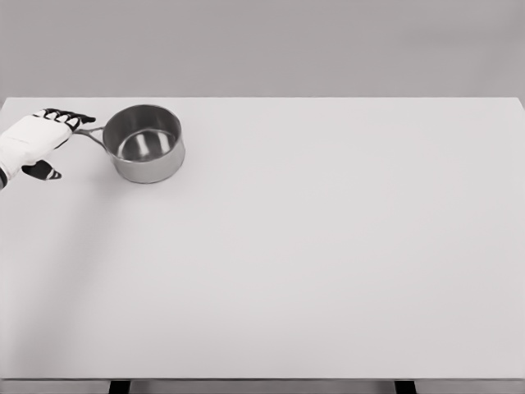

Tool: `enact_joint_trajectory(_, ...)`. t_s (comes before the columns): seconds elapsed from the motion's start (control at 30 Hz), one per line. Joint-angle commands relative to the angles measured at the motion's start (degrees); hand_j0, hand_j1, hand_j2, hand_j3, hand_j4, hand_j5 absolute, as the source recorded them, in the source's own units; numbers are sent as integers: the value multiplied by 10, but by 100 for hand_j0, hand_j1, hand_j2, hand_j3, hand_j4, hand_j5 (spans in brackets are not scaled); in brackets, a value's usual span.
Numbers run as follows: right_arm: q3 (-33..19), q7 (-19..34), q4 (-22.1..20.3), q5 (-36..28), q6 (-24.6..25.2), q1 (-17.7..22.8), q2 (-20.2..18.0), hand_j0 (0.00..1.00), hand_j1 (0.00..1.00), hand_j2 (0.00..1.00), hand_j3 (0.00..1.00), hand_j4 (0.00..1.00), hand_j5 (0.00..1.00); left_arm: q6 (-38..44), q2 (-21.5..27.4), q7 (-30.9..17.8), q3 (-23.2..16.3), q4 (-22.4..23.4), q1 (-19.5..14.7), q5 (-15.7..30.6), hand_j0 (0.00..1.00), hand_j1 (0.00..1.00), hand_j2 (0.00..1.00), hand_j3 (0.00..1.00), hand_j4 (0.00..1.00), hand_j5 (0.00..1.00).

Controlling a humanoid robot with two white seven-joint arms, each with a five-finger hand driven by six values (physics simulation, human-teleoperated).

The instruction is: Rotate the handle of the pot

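Left hand beside the steel pot on the table, fingers extended near the end of its handle, not grasping it

Left robot hand entering at the far left edge, white-shelled with black fingertips. The fingers extend together toward the right and curl slightly at the tips; the thumb lies apart on the near side. Contact at the fingertips cannot be resolved.
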Motion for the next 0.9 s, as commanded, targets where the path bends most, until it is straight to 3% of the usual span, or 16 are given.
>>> enact_joint_trajectory(0.0, 0, 0, 0, 0, 0, 0, 0, 100, 100, 100, 100, 100, 100, 0, 0, 1, 3, 3, 0, 1, 100, 100, 100, 100, 100, 100)
enact_joint_trajectory(0.23, 0, 0, 0, 0, 0, 0, 0, 100, 100, 100, 100, 100, 100, -1, 0, 1, 15, -11, -1, 9, 100, 100, 100, 100, 100, 100)
enact_joint_trajectory(0.4, 0, 0, 0, 0, 0, 0, 0, 100, 100, 100, 100, 100, 100, -8, 0, 1, 40, -101, 9, 12, 100, 100, 100, 100, 100, 100)
enact_joint_trajectory(0.43, 0, 0, 0, 0, 0, 0, 0, 100, 100, 100, 100, 100, 100, -12, 4, 2, 41, -128, 15, 33, 100, 100, 100, 100, 100, 100)
enact_joint_trajectory(0.47, 0, 0, 0, 0, 0, 0, 0, 100, 100, 100, 100, 100, 100, -42, 10, 5, 50, -158, 28, 58, 100, 100, 100, 100, 100, 100)
enact_joint_trajectory(0.53, 0, 0, 0, 0, -1, 0, 0, 100, 100, 100, 100, 100, 100, -114, 10, 11, 97, -182, 56, 63, 100, 100, 100, 100, 100, 100)
enact_joint_trajectory(0.57, 0, 0, 0, 0, 0, 0, 0, 100, 100, 100, 100, 100, 100, -187, 11, 11, 121, -194, 73, 74, 100, 100, 100, 100, 100, 100)
enact_joint_trajectory(0.6, 0, 0, 0, 0, 0, 0, 0, 100, 100, 100, 100, 100, 100, -250, 11, 11, 134, -196, 76, 90, 100, 100, 100, 100, 100, 100)
enact_joint_trajectory(0.7, 0, 0, 0, 0, 0, 0, 0, 100, 100, 100, 100, 100, 100, -250, 17, 11, 145, -188, 81, 134, 100, 100, 100, 100, 100, 100)
enact_joint_trajectory(0.87, 0, 0, 0, 0, 0, 0, 0, 100, 100, 100, 100, 100, 100, -250, 31, 6, 146, -141, 151, 200, 100, 100, 100, 100, 100, 100)
